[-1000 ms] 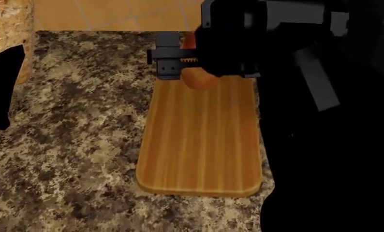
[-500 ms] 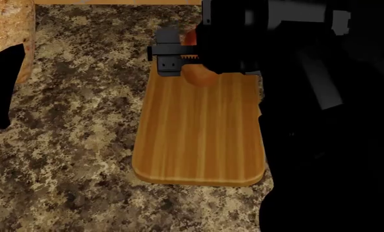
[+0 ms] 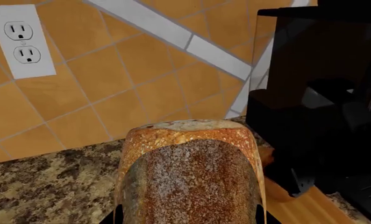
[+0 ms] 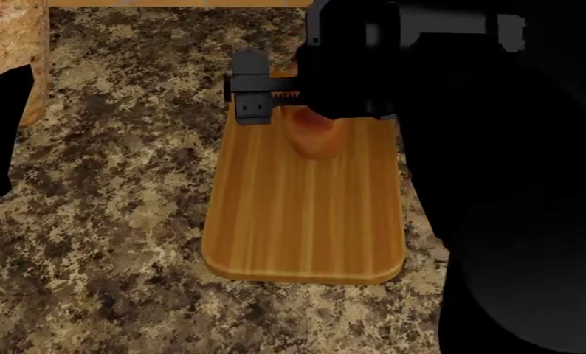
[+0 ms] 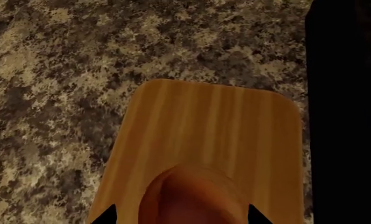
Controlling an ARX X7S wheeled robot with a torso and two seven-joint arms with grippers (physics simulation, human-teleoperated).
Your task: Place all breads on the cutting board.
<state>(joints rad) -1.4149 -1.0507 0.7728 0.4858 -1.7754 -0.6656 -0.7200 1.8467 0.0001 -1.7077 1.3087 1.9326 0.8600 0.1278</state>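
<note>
Two grips: a bread is held in each gripper, as judged from the wrist views.
Right fingers: dark tips point(image 5: 255, 215) are seen on either side of the roll point(image 5: 192, 198), clamped on it.
Left fingers: closed on the loaf point(image 3: 192, 172); only dark slivers of them are seen beside its lower edge.
Change: against the earlier head views, the roll point(image 4: 313, 133) is seen lower under the right gripper point(image 4: 273, 92), with more of it over the board's far end.
Meaning: release of the roll is judged close; contact with the board point(image 4: 303, 214) cannot be told.
Roll: smooth, glossy, golden-orange, oval.
Loaf: chunky, tan-brown, speckled crust, paler top; held well apart from the board, above the counter point(image 3: 42, 186) near a tiled wall point(image 3: 148, 60).
Remaining: loaf not yet on the board.
</note>
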